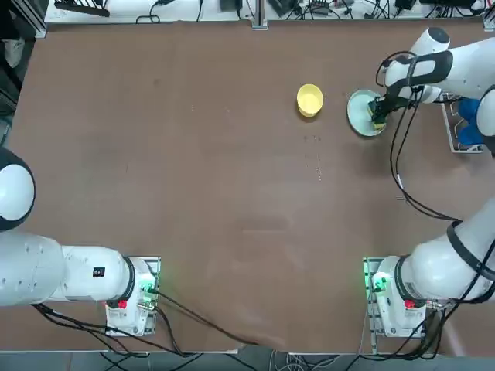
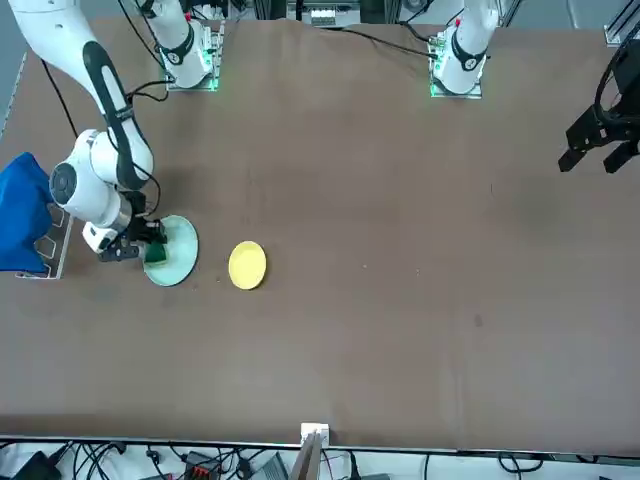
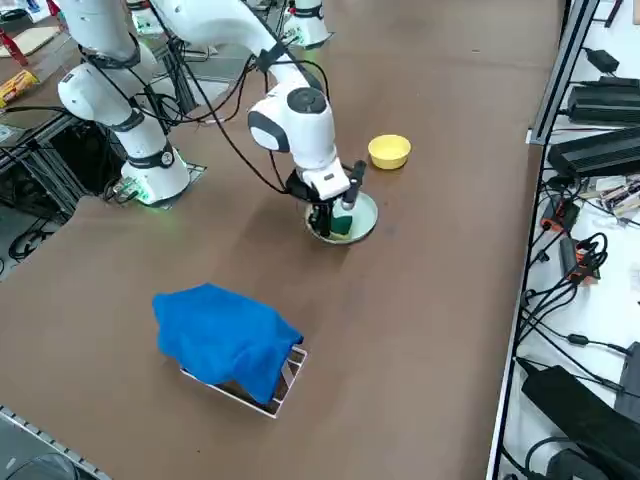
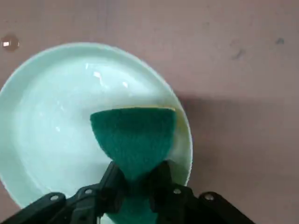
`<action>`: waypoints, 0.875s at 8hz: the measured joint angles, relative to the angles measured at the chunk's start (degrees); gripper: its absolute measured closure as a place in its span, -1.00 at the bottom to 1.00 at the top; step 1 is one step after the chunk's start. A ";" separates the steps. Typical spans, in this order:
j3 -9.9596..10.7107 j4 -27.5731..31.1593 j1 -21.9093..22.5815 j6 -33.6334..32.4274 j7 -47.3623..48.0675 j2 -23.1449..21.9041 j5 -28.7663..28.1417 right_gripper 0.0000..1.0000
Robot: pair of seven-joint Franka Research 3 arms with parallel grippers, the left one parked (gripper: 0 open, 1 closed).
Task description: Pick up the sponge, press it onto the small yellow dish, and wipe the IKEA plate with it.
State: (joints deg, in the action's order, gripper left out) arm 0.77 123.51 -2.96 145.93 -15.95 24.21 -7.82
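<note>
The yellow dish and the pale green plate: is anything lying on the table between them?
Nothing: the top view shows only bare brown tabletop between the small round yellow dish and the pale mint plate.

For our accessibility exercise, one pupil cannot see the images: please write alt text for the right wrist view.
The robot's right hand is shut on a sponge, dark green scouring side facing the camera with a sliver of yellow foam at its far edge, held over the pale mint IKEA plate. The plate sits on a brown table.
</note>
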 joint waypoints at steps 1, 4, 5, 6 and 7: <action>-0.10 -2.34 0.02 0.00 -0.12 1.80 0.01 0.40; -0.85 -6.11 1.21 -0.30 0.06 4.16 0.00 0.40; -0.97 -6.53 2.38 -0.28 0.72 4.40 -0.02 0.40; -1.48 -6.86 3.48 -0.28 2.09 4.60 -0.04 0.40; -2.64 -7.02 4.17 -0.28 4.02 4.70 -0.07 0.40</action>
State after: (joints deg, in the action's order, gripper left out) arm -1.87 116.49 1.21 145.65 -11.93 28.92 -7.89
